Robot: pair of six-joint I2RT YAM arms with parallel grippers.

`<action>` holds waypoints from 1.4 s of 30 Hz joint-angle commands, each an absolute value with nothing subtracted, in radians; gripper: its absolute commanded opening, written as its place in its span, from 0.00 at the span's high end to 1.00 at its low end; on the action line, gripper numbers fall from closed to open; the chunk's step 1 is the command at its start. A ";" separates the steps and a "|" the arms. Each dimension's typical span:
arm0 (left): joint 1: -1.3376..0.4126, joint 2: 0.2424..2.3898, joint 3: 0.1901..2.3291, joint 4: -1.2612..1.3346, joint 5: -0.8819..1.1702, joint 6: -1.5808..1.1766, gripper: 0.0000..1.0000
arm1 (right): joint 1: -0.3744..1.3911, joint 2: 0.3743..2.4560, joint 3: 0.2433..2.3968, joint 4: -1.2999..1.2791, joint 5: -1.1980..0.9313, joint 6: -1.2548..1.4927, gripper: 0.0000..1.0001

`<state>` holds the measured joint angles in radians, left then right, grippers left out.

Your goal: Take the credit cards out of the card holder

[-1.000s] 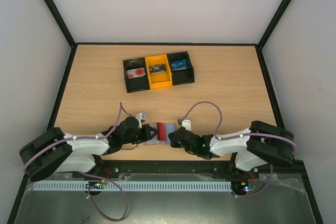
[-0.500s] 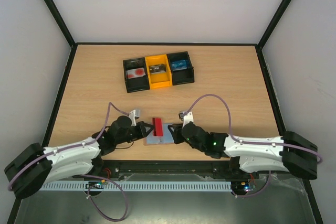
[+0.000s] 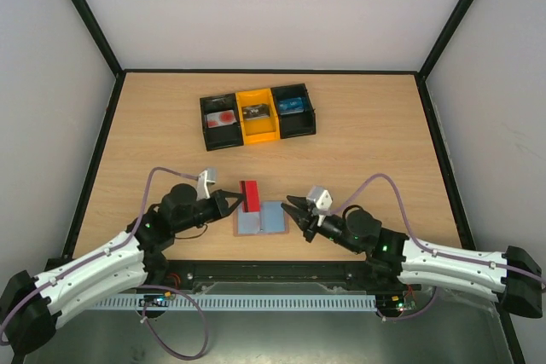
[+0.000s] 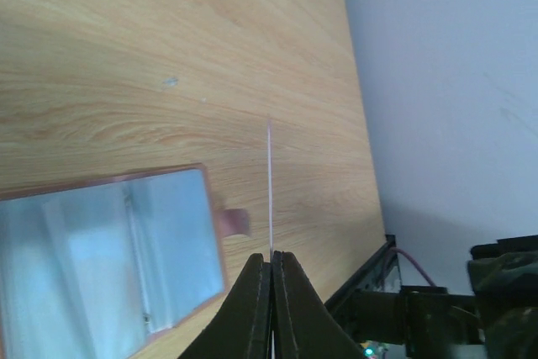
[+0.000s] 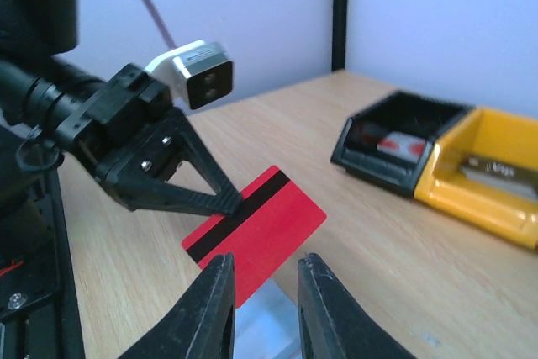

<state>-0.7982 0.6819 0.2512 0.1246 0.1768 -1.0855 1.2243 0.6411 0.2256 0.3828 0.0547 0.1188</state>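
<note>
Card holder (image 3: 263, 219) lies open and flat on the table (image 3: 375, 142) with its blue-grey panels up. It sits just ahead of and below the left gripper (image 3: 241, 203), and just beside the tips of the right gripper (image 3: 291, 209). The left gripper is clamped on the black-striped red card (image 3: 251, 195), held out of the holder. Its wrist view shows the card edge-on as a thin line between the closed fingers (image 4: 252, 292). The right gripper holds nothing, its fingers (image 5: 210, 308) parted by a narrow gap, with the red card just beyond them. Far ahead of both grippers, the pale card with the red mark (image 3: 221, 117) lies in the left black compartment of the three-compartment tray (image 3: 258, 135).
</note>
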 commanded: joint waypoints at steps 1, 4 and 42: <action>-0.783 0.634 0.321 0.050 0.228 -1.082 0.97 | 1.230 0.601 0.170 0.553 -0.014 -0.219 0.79; -0.779 0.617 0.345 0.052 0.251 -1.109 0.97 | 1.230 0.679 0.189 0.564 0.008 -0.280 0.76; -0.763 0.573 0.282 0.132 0.269 -1.458 0.97 | 1.252 1.010 0.377 0.515 0.052 -0.748 0.56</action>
